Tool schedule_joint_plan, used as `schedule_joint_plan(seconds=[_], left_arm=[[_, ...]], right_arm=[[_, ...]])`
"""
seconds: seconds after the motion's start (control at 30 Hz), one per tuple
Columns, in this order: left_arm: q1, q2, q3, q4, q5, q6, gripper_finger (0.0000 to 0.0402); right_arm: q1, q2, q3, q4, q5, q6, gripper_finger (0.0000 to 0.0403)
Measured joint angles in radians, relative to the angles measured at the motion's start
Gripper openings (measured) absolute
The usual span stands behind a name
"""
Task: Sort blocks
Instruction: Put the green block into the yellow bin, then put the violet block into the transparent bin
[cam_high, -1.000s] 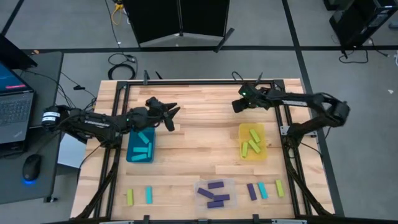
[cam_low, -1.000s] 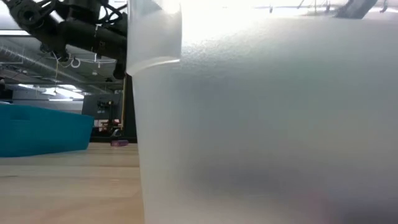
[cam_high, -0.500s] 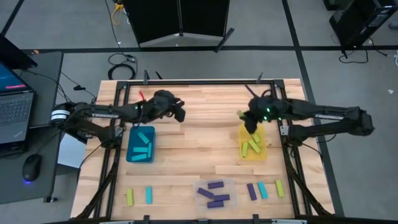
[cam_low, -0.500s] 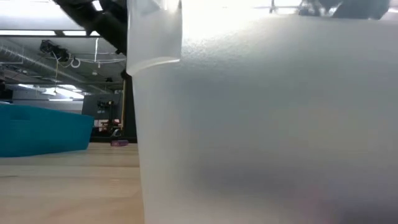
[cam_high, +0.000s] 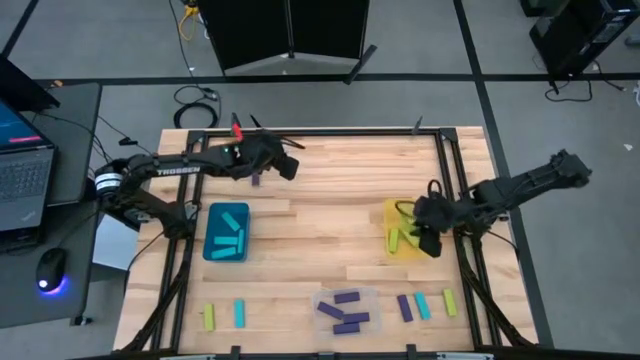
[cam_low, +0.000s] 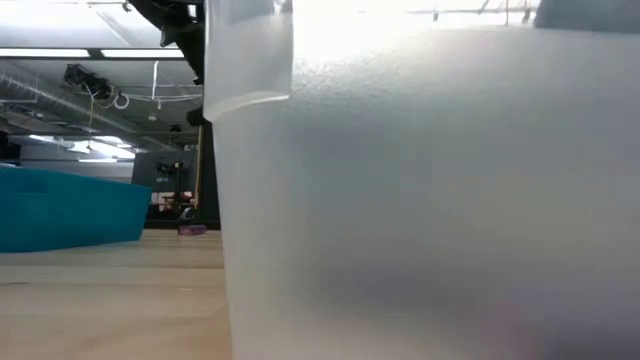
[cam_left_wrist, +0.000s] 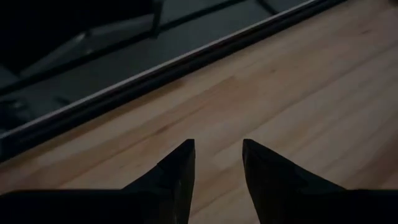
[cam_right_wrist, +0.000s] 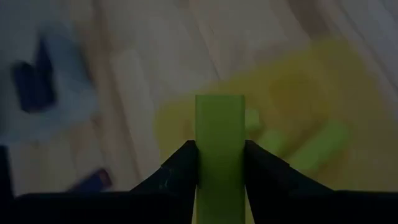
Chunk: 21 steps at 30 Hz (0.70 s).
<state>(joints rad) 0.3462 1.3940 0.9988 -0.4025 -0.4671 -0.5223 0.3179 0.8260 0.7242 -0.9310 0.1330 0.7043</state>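
Observation:
My right gripper is shut on a yellow-green block and hangs over the right side of the yellow bin, which holds several yellow-green blocks. My left gripper is open with nothing between its fingers. It hovers over bare wood near the table's far edge. A purple block lies flat on the table just beside it. The teal bin holds cyan blocks. The clear bin holds purple blocks. My right gripper pinches the yellow-green block by its two long sides between the two fingers. The block lies along the fingers, and its free end sticks out past their tips. The fingers slant downward. The block is lifted clear above the yellow bin.
Loose blocks lie along the near edge: yellow-green and cyan at the left, purple, cyan and yellow-green at the right. In the low view the clear bin's wall fills most of the picture.
My right gripper has swung from the table's far right toward the near side and turned about, and now stands over the yellow bin's right side. My left gripper has gone from above the teal bin toward the far edge, sinking a little and tipping up.

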Motion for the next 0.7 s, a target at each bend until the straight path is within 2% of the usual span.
schedule_joint_plan(seconds=[0.17, 0.33, 0.53, 0.7], left_arm=[[0.061, 0.000, 0.023, -0.076, 0.032, -0.011, 0.0143], [0.130, 0.024, 0.023, -0.106, 0.096, -0.022, 0.0143], [0.189, 0.107, 0.023, -0.119, 0.180, -0.037, 0.0152], [0.204, 0.172, 0.023, -0.165, 0.216, -0.048, 0.0203]], right_arm=[[0.138, 0.004, 0.000, -0.129, 0.131, 0.190, 0.0129], [0.181, 0.019, -0.044, -0.049, 0.260, 0.246, 0.0164], [0.155, 0.064, -0.139, 0.013, 0.286, 0.275, 0.0186], [0.164, 0.065, -0.164, 0.063, 0.308, 0.288, 0.0225]])
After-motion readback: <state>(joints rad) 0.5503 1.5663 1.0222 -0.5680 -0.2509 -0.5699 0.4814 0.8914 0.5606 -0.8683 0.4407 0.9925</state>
